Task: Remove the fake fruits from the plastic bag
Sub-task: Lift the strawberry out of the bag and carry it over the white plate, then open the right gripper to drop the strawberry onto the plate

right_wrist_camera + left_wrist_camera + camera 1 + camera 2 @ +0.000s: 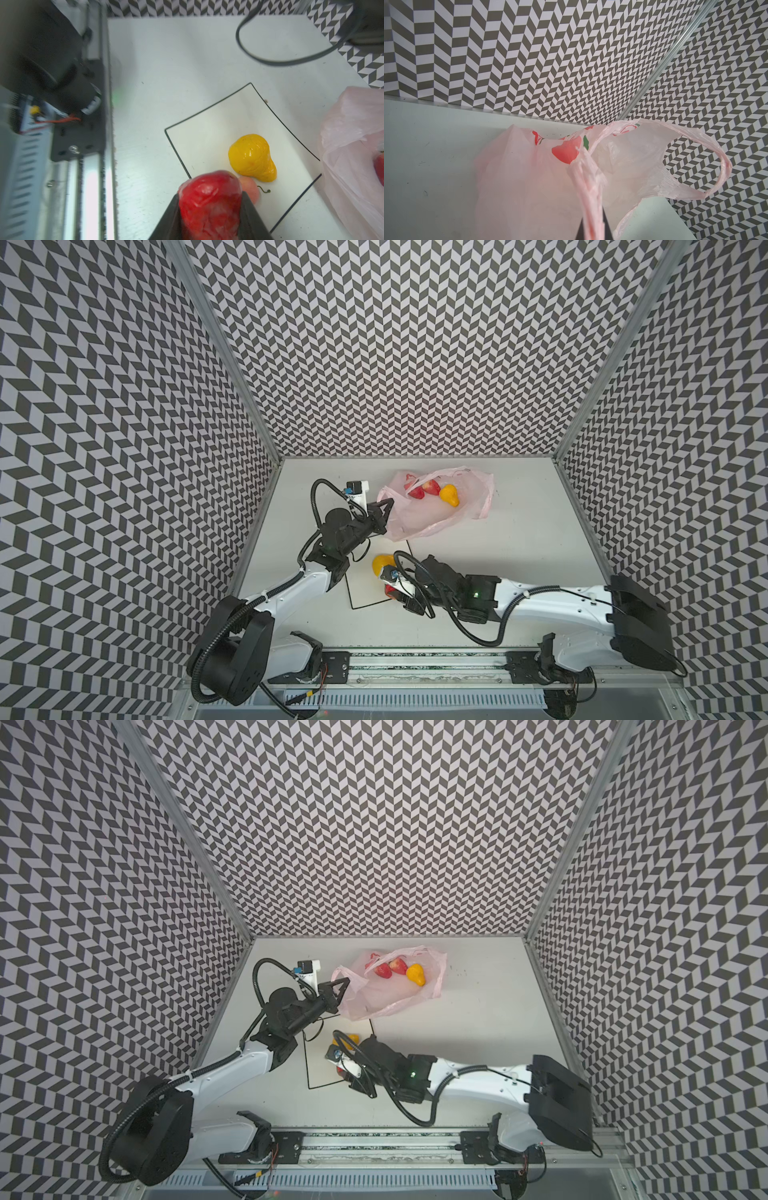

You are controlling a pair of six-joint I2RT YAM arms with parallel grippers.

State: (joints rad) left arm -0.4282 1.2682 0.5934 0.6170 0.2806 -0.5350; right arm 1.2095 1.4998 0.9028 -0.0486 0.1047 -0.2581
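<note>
Plastic bag (436, 516) lies far-centre on desk (519, 572). Left hand (384, 508) pressed together on one handle loop (589, 187). Inside the bag: strawberries (417, 492), yellow pear (450, 495). Nearer, square plate (207, 128) carries second pear (252, 158) and pink peach (249, 189). Right hand (209, 207) at plate's edge, pinching red apple (207, 193).

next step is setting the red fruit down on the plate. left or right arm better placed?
Right. The right hand grips the red fruit over the plate's edge, beside the pear and peach lying there. The left hand is shut on the bag handle, so it is not free.
</note>
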